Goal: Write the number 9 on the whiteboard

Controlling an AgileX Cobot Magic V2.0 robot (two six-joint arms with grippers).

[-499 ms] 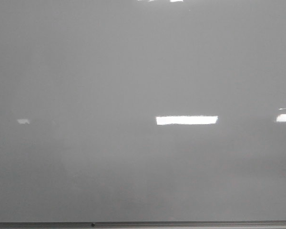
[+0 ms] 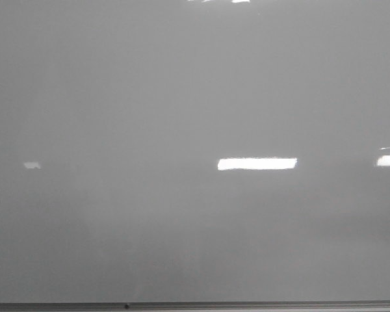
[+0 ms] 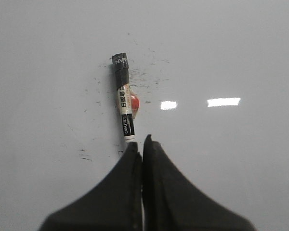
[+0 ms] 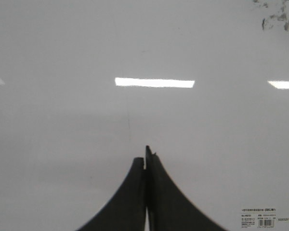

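The whiteboard [image 2: 195, 97] is glossy pale grey and fills the front view, with no drawn figure on it; no number 9 shows in any view. In the left wrist view a capped black-and-white marker [image 3: 124, 99] lies on the board [image 3: 231, 159] just beyond my left gripper [image 3: 140, 142], which is shut and empty. My right gripper [image 4: 145, 155] is shut and empty over bare board [image 4: 62, 144]. Neither gripper shows in the front view.
A thin metal edge strip [image 2: 195, 305] runs along the board's near edge. A small red thing [image 3: 134, 102] sits beside the marker among faint black smudges [image 3: 144, 77]. More smudges [image 4: 274, 17] and a printed label [image 4: 262, 219] show in the right wrist view.
The middle light reflection in the front view is slightly shorter on its left end. Nothing else has visibly changed.
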